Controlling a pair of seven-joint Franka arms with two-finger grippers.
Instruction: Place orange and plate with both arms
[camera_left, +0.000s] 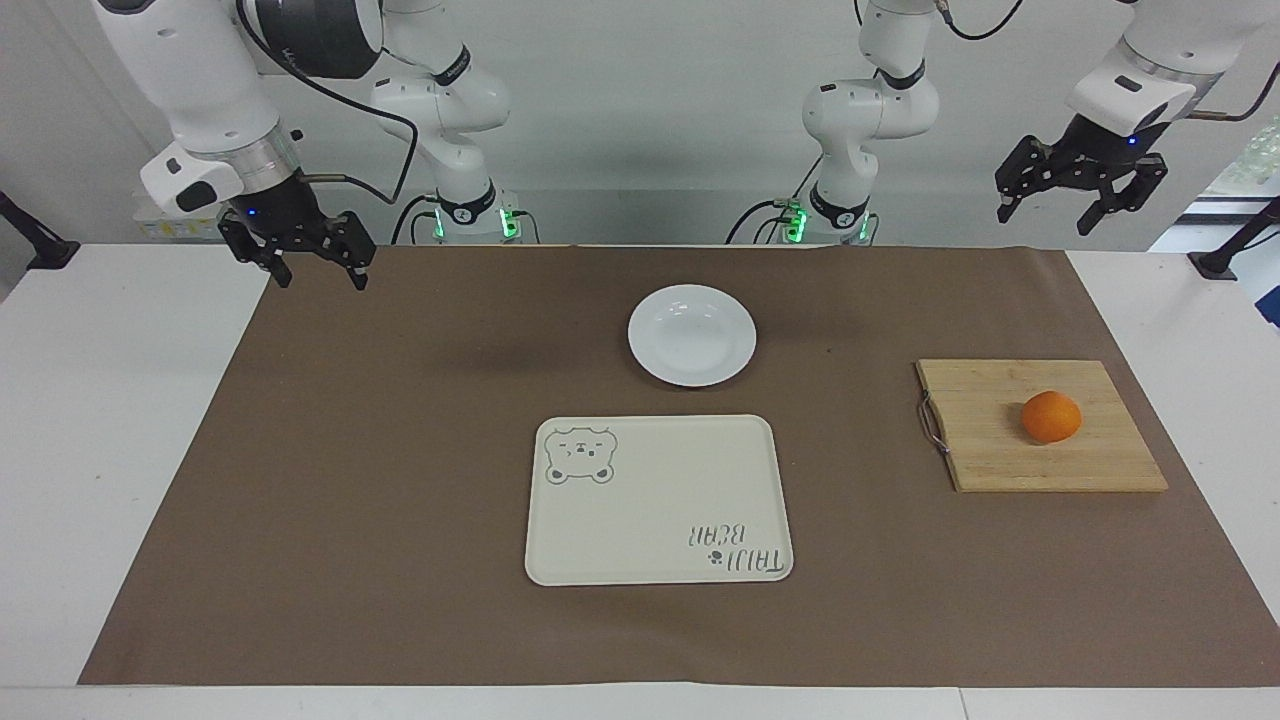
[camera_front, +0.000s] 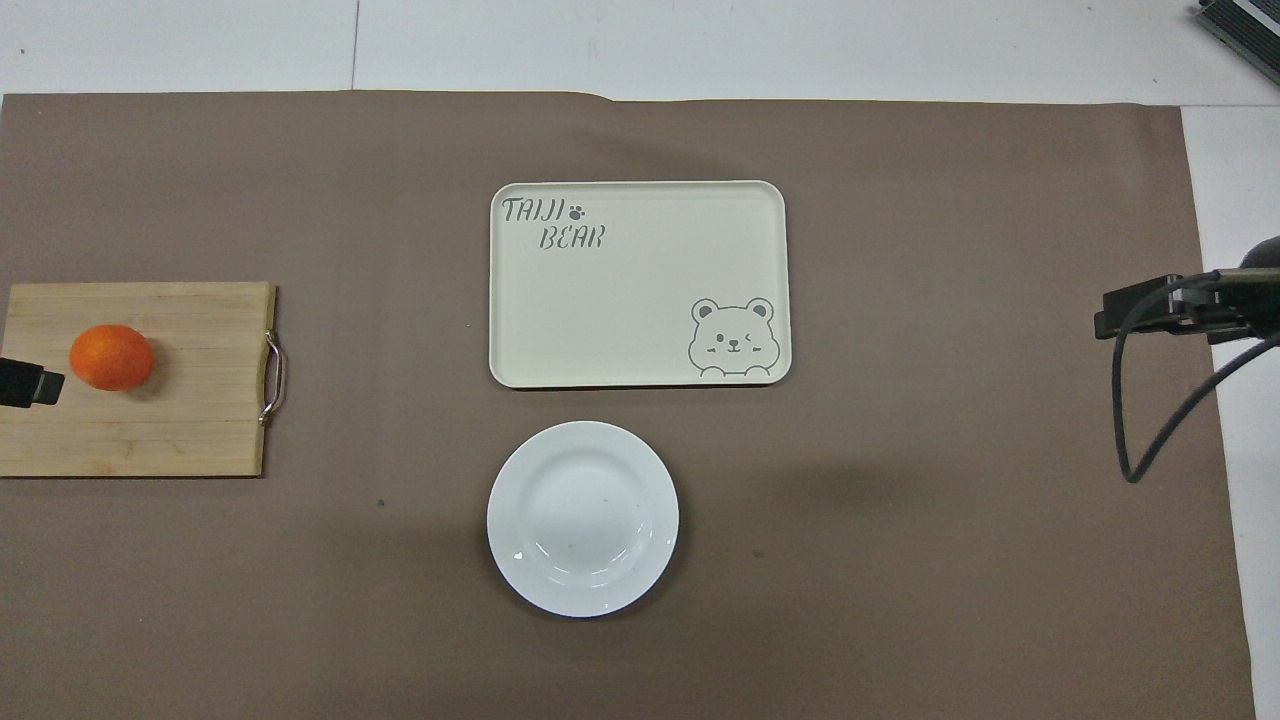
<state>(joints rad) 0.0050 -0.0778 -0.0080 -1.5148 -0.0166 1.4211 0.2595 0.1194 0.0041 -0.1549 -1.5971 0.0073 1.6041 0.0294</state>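
Both grippers hung released: my left gripper (camera_left: 1080, 198) above the desk's corner near the orange (camera_left: 1051, 416) on its board (camera_left: 985, 440), my right gripper (camera_left: 302, 254) waiting. Plate (camera_left: 692, 334) sat mid-desk. I judged a straight, centred descent best.

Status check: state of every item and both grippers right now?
orange: on the board, untouched
board: flat on the mat, toward the left arm's end
plate: empty, on the mat
tray: empty, beside the plate, farther from the robots
left gripper: open, raised, empty
right gripper: open, raised, empty
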